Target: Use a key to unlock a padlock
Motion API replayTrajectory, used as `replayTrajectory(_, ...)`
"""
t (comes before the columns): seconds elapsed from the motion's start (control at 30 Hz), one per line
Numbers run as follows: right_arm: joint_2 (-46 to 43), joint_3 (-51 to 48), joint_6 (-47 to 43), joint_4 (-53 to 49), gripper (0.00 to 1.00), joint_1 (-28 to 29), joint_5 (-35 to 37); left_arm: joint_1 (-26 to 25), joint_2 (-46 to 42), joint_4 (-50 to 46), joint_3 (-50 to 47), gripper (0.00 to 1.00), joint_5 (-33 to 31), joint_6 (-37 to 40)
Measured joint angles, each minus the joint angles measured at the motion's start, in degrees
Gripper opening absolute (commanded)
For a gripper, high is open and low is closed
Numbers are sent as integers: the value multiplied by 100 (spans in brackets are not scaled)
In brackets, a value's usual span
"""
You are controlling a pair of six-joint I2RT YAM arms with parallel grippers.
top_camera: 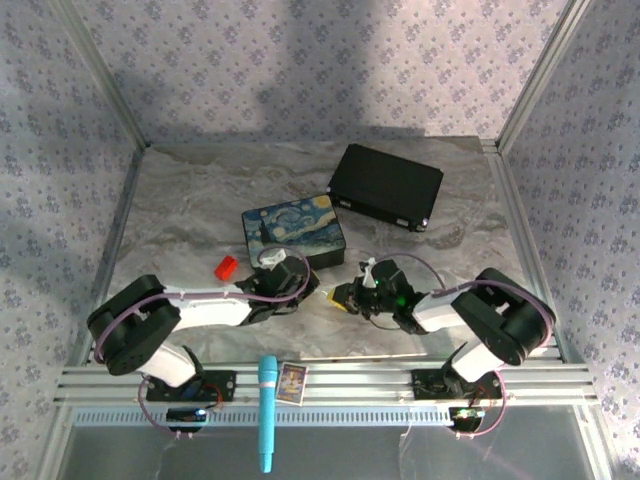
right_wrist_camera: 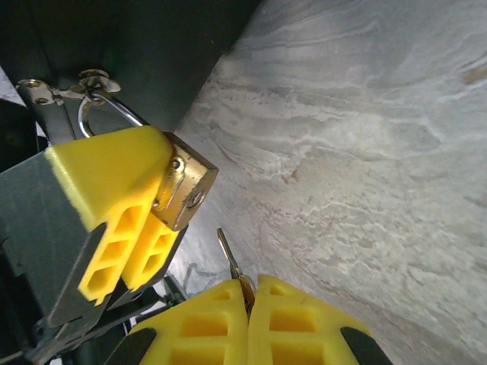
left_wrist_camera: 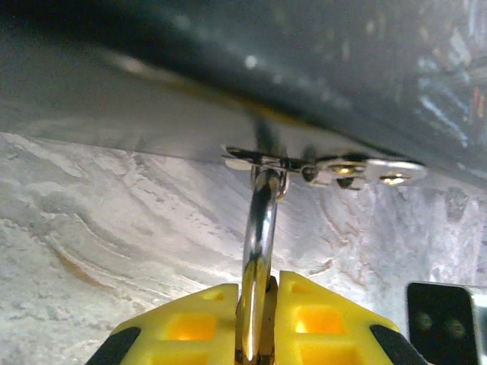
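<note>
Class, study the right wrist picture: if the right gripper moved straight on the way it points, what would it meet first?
Probably the padlock: the key in the right gripper aims at its brass body, held by the left gripper. Depth is unclear.

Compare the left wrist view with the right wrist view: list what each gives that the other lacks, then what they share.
Left wrist view: the silver metal shackle seen edge-on, running from the left tool up through the silver hasp; a black block at lower right. Right wrist view: the brass-gold padlock body and the small silver key pinched in the right tool, apart from the lock. Shared: shackle, hasp, left tool's yellow fingers, dark box wall, grey marbled tabletop.
</note>
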Motion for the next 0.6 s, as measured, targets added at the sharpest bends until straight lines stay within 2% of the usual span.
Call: replayTrajectory(0.6,282,157,192,647,0,-68,-173,46,-348,-37,0,0,17,-63)
